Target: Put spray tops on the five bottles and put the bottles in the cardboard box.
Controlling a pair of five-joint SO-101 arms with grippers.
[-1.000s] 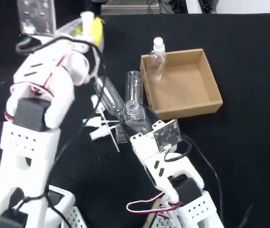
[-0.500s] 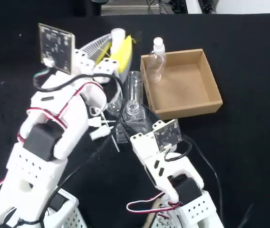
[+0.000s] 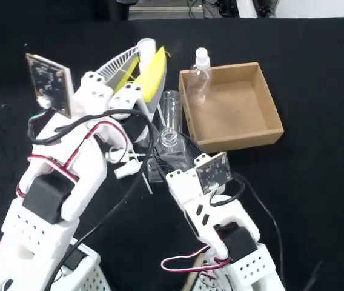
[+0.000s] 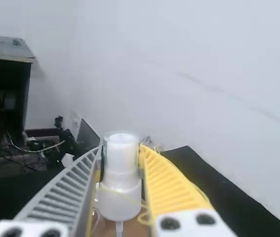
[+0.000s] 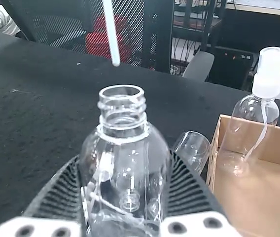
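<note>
The left gripper (image 3: 143, 68) was raised above the middle of the black desk (image 3: 317, 60), toward its far edge, its grey and yellow fingers pinching a white spray top (image 3: 146, 45) by its collar, cap end uppermost. In the left wrist view the same spray top (image 4: 121, 173) sat clamped between the ribbed fingers of that gripper (image 4: 122, 150). The right gripper (image 3: 173, 153) sat lower, near the desk's centre, pressed against both sides of an uncapped clear bottle (image 3: 169, 142) that stood upright. From the right wrist view, the bottle's open neck (image 5: 121, 101) faced up, with a thin white tube (image 5: 108, 29) hanging above it and not touching it. The cardboard box (image 3: 273, 108) lay right of centre, and a capped bottle (image 3: 200, 76) stood in its far left corner. An open bottle (image 3: 171, 108) lay on its side just beside the box's left wall. Loose spray tops (image 3: 123, 170) lay on the desk beside the left arm.
</note>
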